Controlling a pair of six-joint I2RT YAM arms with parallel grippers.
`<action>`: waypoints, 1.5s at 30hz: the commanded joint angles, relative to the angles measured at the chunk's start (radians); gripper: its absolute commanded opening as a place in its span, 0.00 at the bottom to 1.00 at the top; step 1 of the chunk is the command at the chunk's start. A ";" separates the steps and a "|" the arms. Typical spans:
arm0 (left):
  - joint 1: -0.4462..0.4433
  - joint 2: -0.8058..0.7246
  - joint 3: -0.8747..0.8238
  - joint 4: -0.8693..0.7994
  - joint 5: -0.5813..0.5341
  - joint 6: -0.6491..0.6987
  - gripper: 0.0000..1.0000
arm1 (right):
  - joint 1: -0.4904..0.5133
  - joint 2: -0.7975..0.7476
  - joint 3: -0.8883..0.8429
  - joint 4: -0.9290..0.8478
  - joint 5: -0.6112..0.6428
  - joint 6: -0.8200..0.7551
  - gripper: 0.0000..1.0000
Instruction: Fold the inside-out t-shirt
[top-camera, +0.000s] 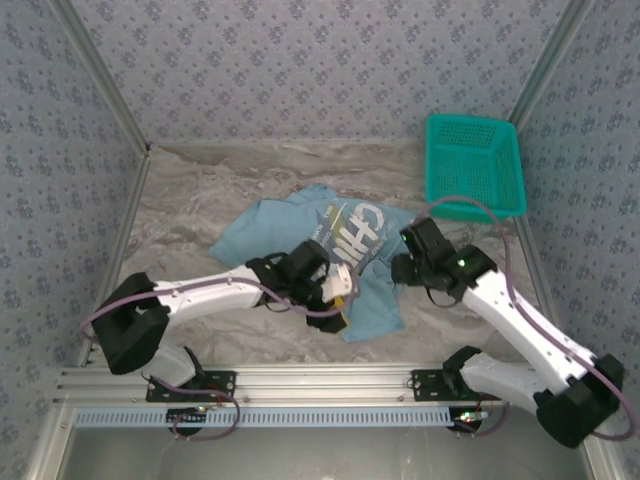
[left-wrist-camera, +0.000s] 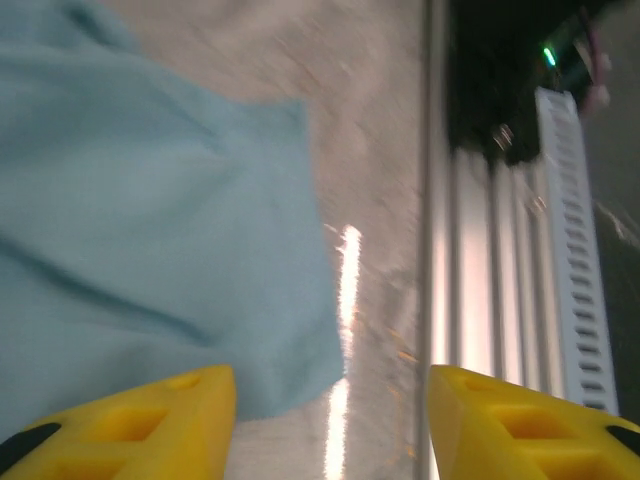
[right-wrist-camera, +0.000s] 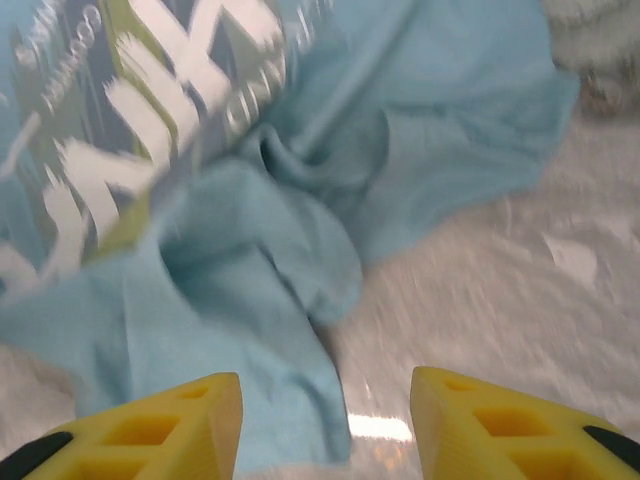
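Note:
The inside-out t-shirt (top-camera: 270, 228) lies crumpled in the middle of the marble table, light blue, with a whitish print facing up. My left gripper (top-camera: 343, 303) hovers over its near corner. In the left wrist view that gripper (left-wrist-camera: 330, 430) is open, its yellow fingers (left-wrist-camera: 150, 420) spread with the shirt's corner (left-wrist-camera: 150, 230) under the left finger and bare table between them. My right gripper (top-camera: 400, 268) is at the shirt's right edge. In the right wrist view it (right-wrist-camera: 325, 430) is open too, above a rumpled fold of the shirt (right-wrist-camera: 250, 270), holding nothing.
A teal mesh basket (top-camera: 475, 165) stands at the back right corner. The aluminium rail (top-camera: 300, 385) runs along the near edge, close to the left gripper, and shows as metal bars (left-wrist-camera: 500, 300) in the left wrist view. Patterned walls enclose the table.

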 joint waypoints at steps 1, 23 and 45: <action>0.138 -0.074 -0.010 0.174 -0.123 -0.166 0.57 | -0.095 0.153 0.025 0.282 -0.044 -0.105 0.53; 0.550 0.917 1.103 -0.323 -0.363 -0.340 0.77 | -0.244 0.841 0.332 0.384 -0.048 -0.102 0.71; 0.540 1.229 1.831 -0.662 -0.248 -0.362 0.00 | -0.230 0.768 0.482 0.447 -0.082 -0.260 0.00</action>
